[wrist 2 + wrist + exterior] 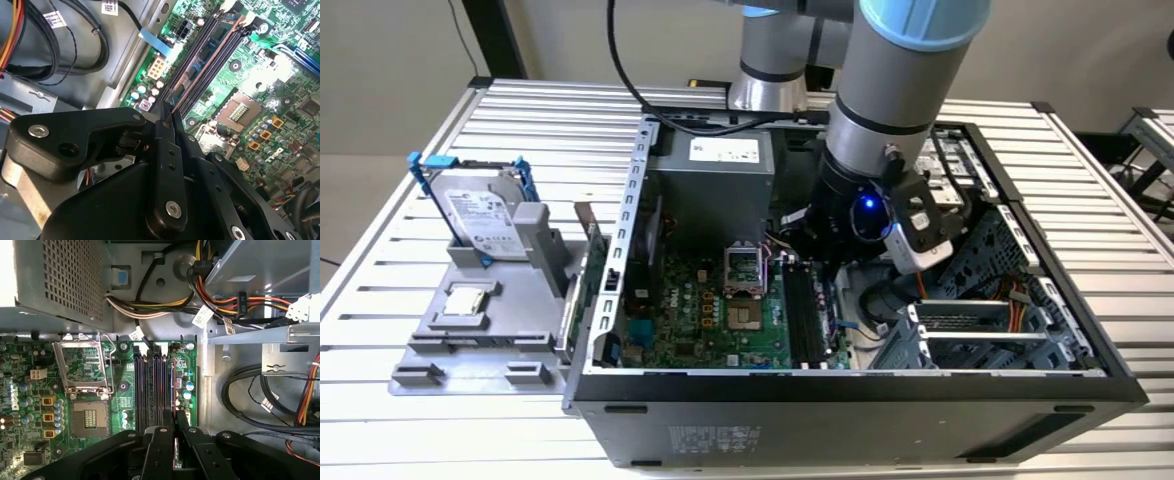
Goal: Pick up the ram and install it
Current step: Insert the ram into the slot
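Arm: we see the grey and blue robot arm (894, 120) reaching down into the open computer case (854, 400), which lies on the slatted metal surface (400, 420).
Gripper: in the first wrist view the gripper (175, 440) is low over the memory slots (152, 390) of the green motherboard (125, 405).
Fingers: the black fingers (161, 450) are drawn in close, pinching a thin board edge-on between them.
Ram: the ram (174, 405) is held upright in that pinch, running along the outermost slot, the one nearest the board's edge; in the second wrist view we see its thin reddish edge (192, 85) lying along that same slot. We cannot tell whether it is fully seated.
Socket: the processor socket (82, 365) stands open beside the slots, its metal frame lifted.
Outside the case: towards the exterior view's left, a grey holder (480, 320) carries the hard drive (483, 220) in its blue frame, standing on edge, and a small square processor chip (464, 302) lies flat near it.
Cables: bundled coloured wires (220, 295) run above the motherboard by the perforated power supply (60, 280).
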You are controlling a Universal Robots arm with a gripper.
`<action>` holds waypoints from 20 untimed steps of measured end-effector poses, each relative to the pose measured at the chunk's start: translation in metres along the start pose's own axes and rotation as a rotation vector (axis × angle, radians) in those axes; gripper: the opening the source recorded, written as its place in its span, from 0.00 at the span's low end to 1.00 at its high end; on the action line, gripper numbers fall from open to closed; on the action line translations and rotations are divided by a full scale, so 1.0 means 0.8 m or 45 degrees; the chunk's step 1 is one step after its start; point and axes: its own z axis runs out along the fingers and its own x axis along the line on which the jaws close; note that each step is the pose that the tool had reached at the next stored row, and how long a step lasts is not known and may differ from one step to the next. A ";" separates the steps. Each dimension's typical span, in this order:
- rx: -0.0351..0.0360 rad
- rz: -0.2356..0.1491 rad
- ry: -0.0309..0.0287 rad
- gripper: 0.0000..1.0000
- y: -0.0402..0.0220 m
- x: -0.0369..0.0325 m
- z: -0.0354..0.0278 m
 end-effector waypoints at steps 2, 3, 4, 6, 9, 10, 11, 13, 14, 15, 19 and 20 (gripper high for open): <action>0.0001 0.001 0.0000 0.00 0.0000 0.0000 0.0001; -0.0004 0.001 -0.0001 0.00 0.0001 0.0000 0.0012; -0.0004 0.001 -0.0001 0.00 0.0000 0.0000 0.0032; 0.0000 0.001 -0.0001 0.00 -0.0001 0.0001 0.0065; 0.0005 0.004 -0.0001 0.00 -0.0001 0.0002 0.0102; 0.0006 0.004 -0.0001 0.00 -0.0002 0.0002 0.0112; 0.0006 0.004 -0.0001 0.00 -0.0002 0.0003 0.0126; 0.0005 0.004 -0.0002 0.00 -0.0002 0.0006 0.0153; 0.0004 0.004 -0.0002 0.00 -0.0002 0.0008 0.0162; 0.0005 0.004 -0.0002 0.00 -0.0003 0.0009 0.0172; 0.0004 -0.001 0.0000 0.00 -0.0004 0.0014 0.0224; 0.0005 -0.006 0.0000 0.00 -0.0004 0.0015 0.0234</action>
